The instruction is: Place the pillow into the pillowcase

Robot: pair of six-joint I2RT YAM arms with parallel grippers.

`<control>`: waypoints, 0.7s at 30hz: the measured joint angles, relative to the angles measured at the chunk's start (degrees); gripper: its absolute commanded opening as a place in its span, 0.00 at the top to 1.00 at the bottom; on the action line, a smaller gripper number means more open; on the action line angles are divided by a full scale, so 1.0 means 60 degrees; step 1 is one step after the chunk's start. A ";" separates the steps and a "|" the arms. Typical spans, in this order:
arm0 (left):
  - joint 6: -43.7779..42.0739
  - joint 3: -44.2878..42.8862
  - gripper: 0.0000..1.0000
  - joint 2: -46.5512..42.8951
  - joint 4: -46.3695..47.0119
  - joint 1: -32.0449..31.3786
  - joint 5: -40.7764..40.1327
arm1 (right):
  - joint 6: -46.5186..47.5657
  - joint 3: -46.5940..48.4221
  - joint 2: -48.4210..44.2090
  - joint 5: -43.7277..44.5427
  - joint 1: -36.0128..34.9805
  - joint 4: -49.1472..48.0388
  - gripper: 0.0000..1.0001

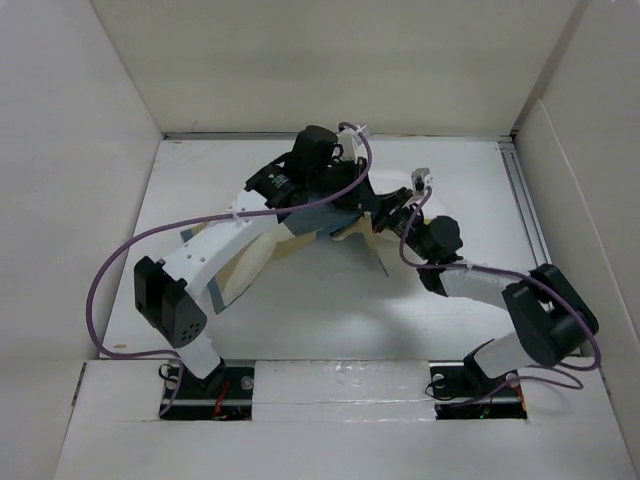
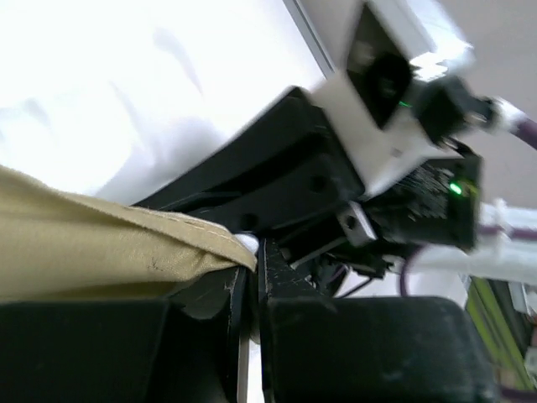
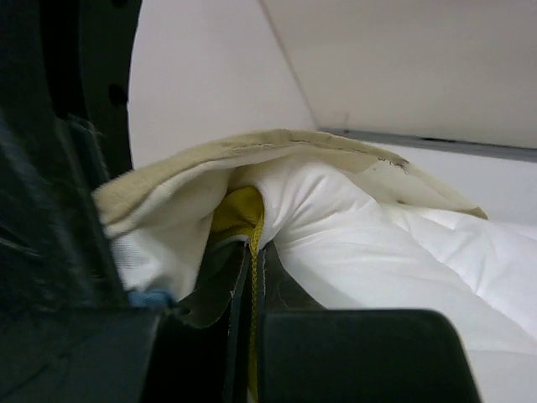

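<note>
The checked pillowcase (image 1: 252, 258) lies bunched at the table's middle under both arms, showing tan and blue patches. My left gripper (image 1: 343, 197) is shut on its tan hem (image 2: 168, 239), with the fabric pinched between the fingers (image 2: 252, 256). My right gripper (image 1: 388, 214) is shut on the pillow's yellow piped edge (image 3: 254, 243). The white pillow (image 3: 377, 252) bulges to the right of those fingers, and the pillowcase's tan opening (image 3: 277, 144) arches over it. From the top view the pillow is partly hidden by the arms and the case. The two grippers sit close together.
White walls (image 1: 90, 150) box in the table on three sides. A metal rail (image 1: 522, 200) runs along the right side. Purple cables (image 1: 110, 270) loop off both arms. The right gripper's body and camera mount (image 2: 369, 126) fill the left wrist view just ahead of the left fingers.
</note>
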State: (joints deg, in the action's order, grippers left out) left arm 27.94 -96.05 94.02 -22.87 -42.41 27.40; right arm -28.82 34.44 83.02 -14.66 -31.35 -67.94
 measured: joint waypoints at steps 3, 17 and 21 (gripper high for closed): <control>0.0018 0.0229 1.00 0.0018 0.0208 0.0036 0.0597 | -0.0845 0.0022 0.0823 -0.1242 0.0226 -0.0831 1.00; 0.2794 0.3836 1.00 -0.0237 0.5220 0.1362 0.4958 | -0.2353 0.0251 0.2371 -0.3242 -0.0390 -0.1559 1.00; 0.3370 0.4619 1.00 -0.0237 0.6196 0.1647 0.6266 | -0.2404 -0.0127 0.2415 -0.2667 -0.1056 -0.1668 1.00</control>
State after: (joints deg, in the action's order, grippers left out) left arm 48.16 -68.34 92.60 14.31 -32.53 64.99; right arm -43.24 33.67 97.51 -30.65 -37.69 -77.95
